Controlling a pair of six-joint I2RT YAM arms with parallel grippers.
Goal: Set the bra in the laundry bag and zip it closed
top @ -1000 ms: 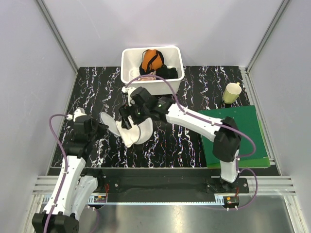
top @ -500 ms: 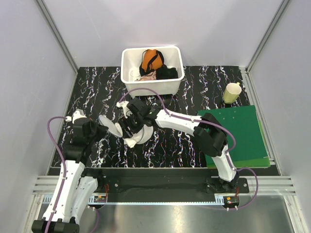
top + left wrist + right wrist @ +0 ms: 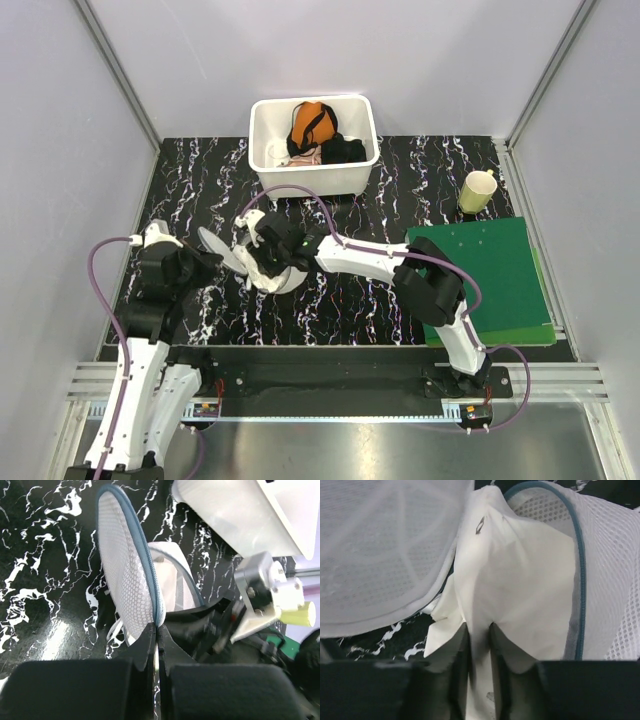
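Observation:
The laundry bag (image 3: 288, 281) lies open on the black marbled table, left of centre. My left gripper (image 3: 212, 262) is shut on the blue zip rim of its lifted disc face (image 3: 125, 575), holding that face up on edge. The right gripper (image 3: 263, 258) reaches into the opening between the two faces. In the right wrist view its jaws (image 3: 479, 630) pinch a fold of the white bra (image 3: 520, 580). The bra lies against the lower mesh half (image 3: 615, 570), with the raised face (image 3: 380, 545) to the left. From above, the bra is partly hidden under the right gripper.
A white tub (image 3: 262, 150) holding an orange garment (image 3: 310, 122) and a black garment (image 3: 345, 150) stands at the back centre. A yellow cup (image 3: 477, 190) stands at the back right. A green board (image 3: 480, 280) lies at the right, under the right arm's elbow.
The right gripper has moved lower into the open bag and closed on the bra fabric. The left gripper, still shut on the rim, has drawn the raised face slightly left.

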